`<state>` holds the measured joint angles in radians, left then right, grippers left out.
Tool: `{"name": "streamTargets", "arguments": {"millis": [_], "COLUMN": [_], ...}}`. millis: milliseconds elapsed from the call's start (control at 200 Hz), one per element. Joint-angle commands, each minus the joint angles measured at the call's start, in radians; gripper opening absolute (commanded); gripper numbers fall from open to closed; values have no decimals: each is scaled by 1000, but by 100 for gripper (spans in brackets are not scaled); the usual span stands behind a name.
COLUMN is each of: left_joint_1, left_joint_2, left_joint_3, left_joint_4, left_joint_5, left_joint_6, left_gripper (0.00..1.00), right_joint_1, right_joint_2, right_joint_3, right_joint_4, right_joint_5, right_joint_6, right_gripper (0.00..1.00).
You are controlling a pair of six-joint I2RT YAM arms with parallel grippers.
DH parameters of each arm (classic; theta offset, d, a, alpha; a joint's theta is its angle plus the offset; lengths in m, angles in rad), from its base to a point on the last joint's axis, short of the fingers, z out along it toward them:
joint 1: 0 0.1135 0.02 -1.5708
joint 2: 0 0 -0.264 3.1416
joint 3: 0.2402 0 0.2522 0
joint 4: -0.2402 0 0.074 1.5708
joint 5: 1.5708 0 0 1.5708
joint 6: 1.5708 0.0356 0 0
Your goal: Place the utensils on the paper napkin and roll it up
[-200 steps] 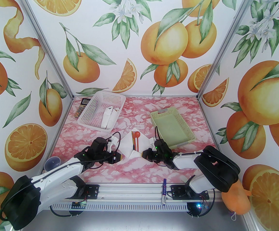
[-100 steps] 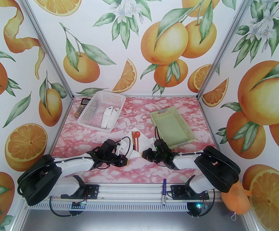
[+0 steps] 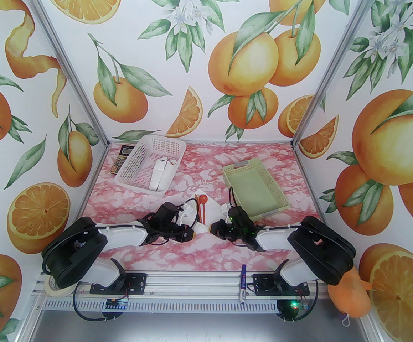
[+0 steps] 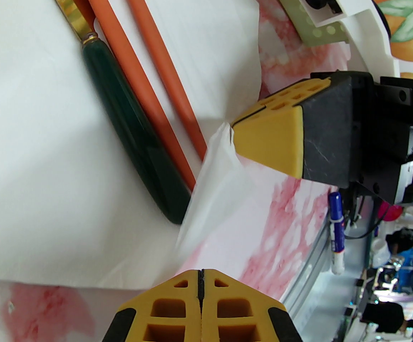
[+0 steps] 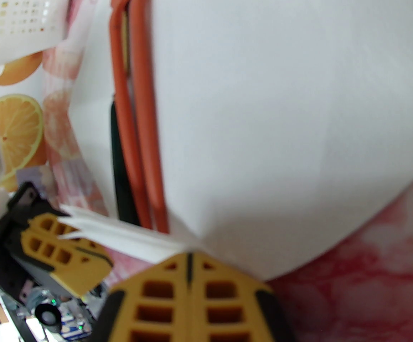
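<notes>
The white paper napkin (image 3: 214, 210) lies mid-table with its near edge lifted. On it lie the utensils (image 3: 202, 205): two orange-red pieces and one dark-handled piece (image 4: 135, 134), side by side and pointing away from me. My left gripper (image 3: 193, 234) is shut but empty, just off the napkin's near-left edge (image 4: 206, 198). Just right of it, my right gripper (image 3: 210, 228) is shut on the near corner; the left wrist view shows that gripper (image 4: 232, 134) pinching the paper. In the right wrist view the napkin (image 5: 281, 119) folds up over the utensils' (image 5: 135, 127) near handle ends.
A white basket (image 3: 139, 155) holding white cartons stands at the back left, with a calculator (image 3: 120, 159) beside it. A green tray (image 3: 278, 195) sits at the back right. A blue-and-white marker (image 3: 242, 288) lies on the front rail, and a tape roll (image 3: 55, 288) by the left base.
My left arm has swung right towards the centre. The right arm has stayed where it was.
</notes>
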<state>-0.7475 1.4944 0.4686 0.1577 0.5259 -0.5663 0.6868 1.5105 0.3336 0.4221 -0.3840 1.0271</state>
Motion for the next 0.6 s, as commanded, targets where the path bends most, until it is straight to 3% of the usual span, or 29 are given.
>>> {"name": "streamTargets", "arguments": {"millis": [0, 595], "left_joint_1": [-4, 6], "left_joint_2": [18, 56], "left_joint_3": [35, 68], "left_joint_4": [33, 21], "left_joint_5": [-10, -102], "left_joint_6": [29, 67], "left_gripper": [6, 5], "right_joint_1": [0, 0], "right_joint_2": [19, 4], "right_joint_3": [-19, -19], "right_joint_4": [-134, -149], "right_joint_5": [93, 97], "right_joint_6": [-27, -35], "right_gripper": [0, 0]}}
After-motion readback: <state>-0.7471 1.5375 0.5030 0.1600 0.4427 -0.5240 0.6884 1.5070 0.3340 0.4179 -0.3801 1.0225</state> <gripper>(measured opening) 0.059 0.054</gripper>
